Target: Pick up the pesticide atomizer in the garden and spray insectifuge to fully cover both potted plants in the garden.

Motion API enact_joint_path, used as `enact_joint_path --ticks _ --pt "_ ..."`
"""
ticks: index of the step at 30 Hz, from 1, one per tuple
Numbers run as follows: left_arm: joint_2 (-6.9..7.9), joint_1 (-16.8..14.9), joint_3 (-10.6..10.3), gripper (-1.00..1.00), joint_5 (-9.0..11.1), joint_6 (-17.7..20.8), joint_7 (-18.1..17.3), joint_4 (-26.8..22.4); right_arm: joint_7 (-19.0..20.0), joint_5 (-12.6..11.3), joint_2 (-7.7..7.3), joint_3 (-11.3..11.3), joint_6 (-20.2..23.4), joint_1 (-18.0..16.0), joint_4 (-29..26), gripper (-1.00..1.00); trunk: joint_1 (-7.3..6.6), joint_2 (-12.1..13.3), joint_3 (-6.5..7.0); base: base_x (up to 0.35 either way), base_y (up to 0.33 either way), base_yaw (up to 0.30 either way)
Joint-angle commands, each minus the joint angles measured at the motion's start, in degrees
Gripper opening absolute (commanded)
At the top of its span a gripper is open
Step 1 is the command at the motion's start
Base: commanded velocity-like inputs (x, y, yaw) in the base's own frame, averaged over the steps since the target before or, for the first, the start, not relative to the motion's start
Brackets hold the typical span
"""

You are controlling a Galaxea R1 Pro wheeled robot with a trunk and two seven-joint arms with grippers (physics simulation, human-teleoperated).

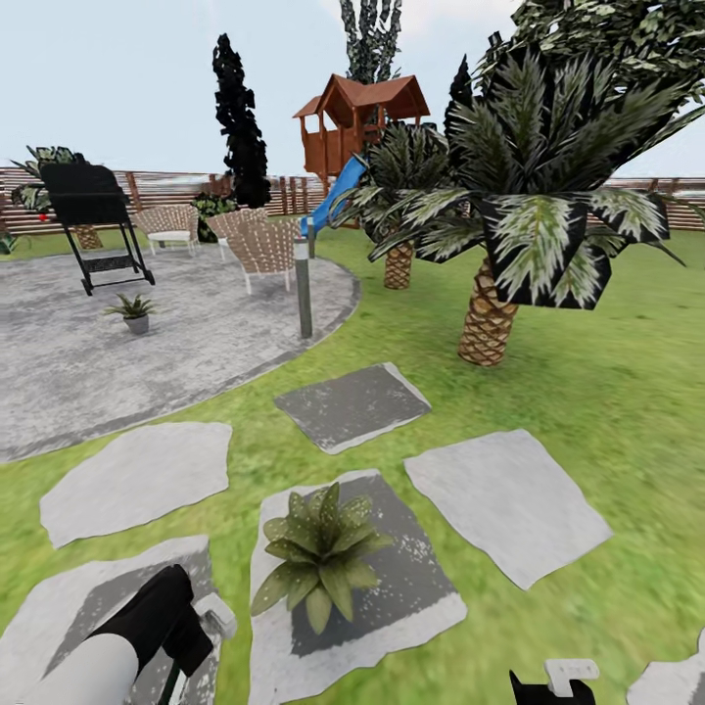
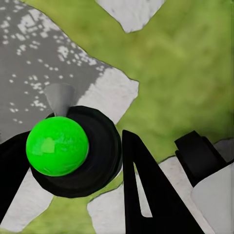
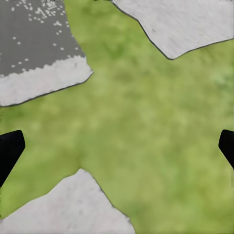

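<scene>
Between the black fingers of the left pincer point(image 2: 73, 161) sits the pesticide atomizer point(image 2: 57, 145), seen end-on in the left wrist view as a bright green round end inside a dark ring, with its pale nozzle cone poking out toward the stone below; the pincer looks closed on it. In the head view the left arm comes in at about seven o'clock with the pincer's own white mount at its tip. Just beside it, toward six o'clock from the picture's centre, the near potted plant point(image 1: 318, 553) stands on a grey stepping stone point(image 1: 421, 597). The second potted plant point(image 1: 132, 311) sits well apart on the round patio point(image 1: 117, 372), at about ten o'clock. The right pincer point(image 3: 117, 146) hangs spread wide over the grass with nothing in it, its fingertips at the edges of the right wrist view.

The risk, as I judge it, is aim: the nozzle seems to point at the stone, not the leaves, so spray would miss. The far plant also needs a drive over.
</scene>
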Motion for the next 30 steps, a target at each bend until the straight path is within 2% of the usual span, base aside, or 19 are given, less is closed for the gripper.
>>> enact_joint_path --ticks 1,4,8,17,24,30 --pt "-0.12 -0.2 0.3 -1.00 -0.5 0.3 -0.5 -0.7 0.5 0.1 0.02 -0.5 -0.2 0.0 0.0 1.00 -0.01 0.0 -0.05 0.000 0.000 0.152" --pt "-0.40 -0.4 0.1 -1.00 -0.5 0.4 -1.9 -3.7 0.5 0.1 0.03 -0.5 -0.2 0.0 0.0 1.00 -0.01 0.0 -0.05 0.000 0.000 0.205" --pt "-0.39 -0.2 -0.1 -1.00 -0.8 0.1 -4.5 -4.4 0.5 0.1 0.01 -0.5 -0.2 0.0 0.0 1.00 -0.01 0.0 -0.05 0.000 0.000 0.083" --pt "-0.46 0.3 0.0 -1.00 -1.0 0.1 -4.6 -4.4 0.5 0.1 0.00 -0.5 -0.2 0.0 0.0 1.00 -0.01 0.0 -0.05 0.077 -0.096 0.005" --pt "-0.50 0.0 -0.1 -1.00 -1.0 0.1 -4.7 -4.5 0.5 0.1 0.00 -0.5 -0.2 0.0 0.0 1.00 -0.01 0.0 -0.05 -0.068 -0.234 0.221" --pt "-0.80 -0.6 -0.2 -1.00 -1.0 0.3 -4.8 -4.7 0.5 0.1 0.00 -0.5 -0.2 0.0 -0.1 1.00 -0.01 0.0 -0.05 -0.026 -0.024 0.059"
